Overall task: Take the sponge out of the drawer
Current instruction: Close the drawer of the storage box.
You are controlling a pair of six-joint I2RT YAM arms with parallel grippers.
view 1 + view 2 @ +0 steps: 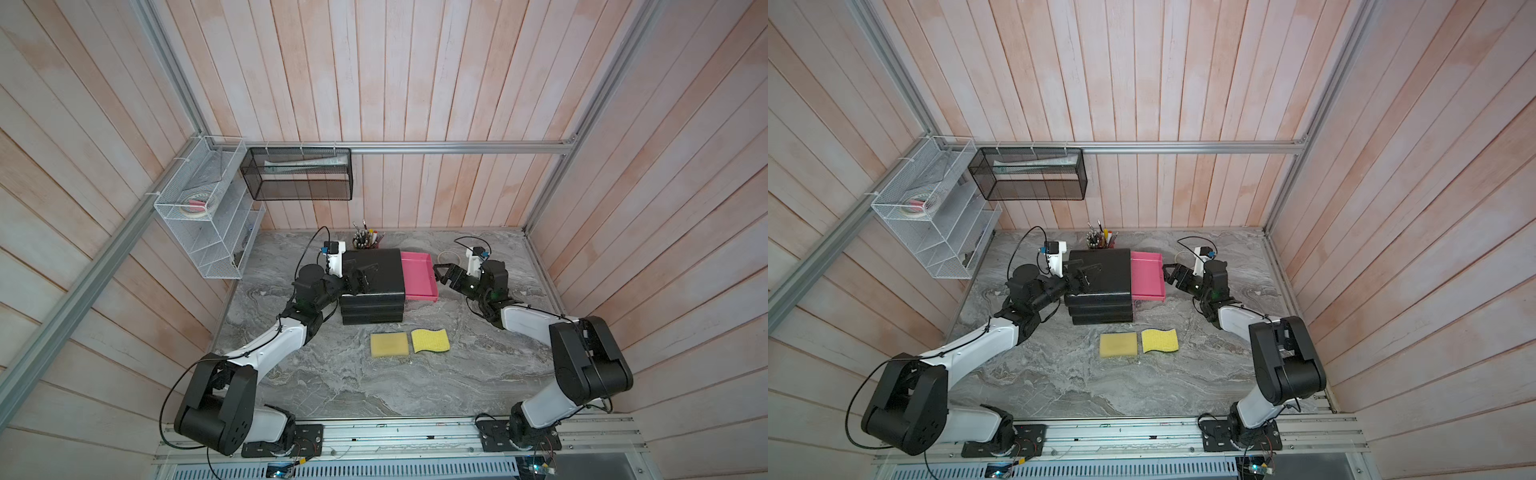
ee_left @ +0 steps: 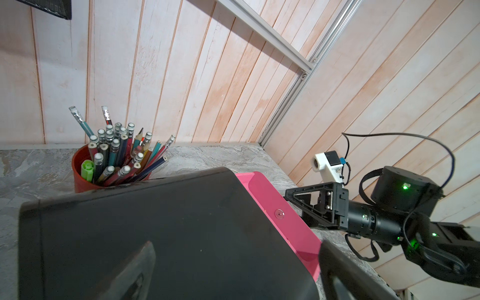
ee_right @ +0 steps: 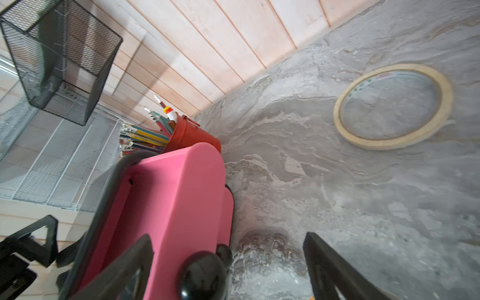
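Two yellow sponges lie on the table in front of the black drawer unit (image 1: 382, 266) (image 1: 1113, 270): a square sponge (image 1: 389, 345) (image 1: 1118, 345) and a wavy-edged sponge (image 1: 430, 340) (image 1: 1160, 340). The unit's pink top drawer (image 1: 417, 276) (image 1: 1146, 276) (image 3: 181, 194) stands pulled out to the right, and the part I see is bare. My right gripper (image 1: 440, 274) (image 3: 228, 272) is open at the drawer's front, with the black knob (image 3: 202, 275) between its fingers. My left gripper (image 1: 361, 278) (image 2: 233, 275) is open over the unit's top.
A red cup of pencils (image 1: 365, 239) (image 2: 83, 168) stands behind the unit. A roll of tape (image 3: 392, 106) lies flat on the table beyond the drawer. A white wire shelf (image 1: 199, 216) and a black mesh basket (image 1: 299, 174) hang on the walls.
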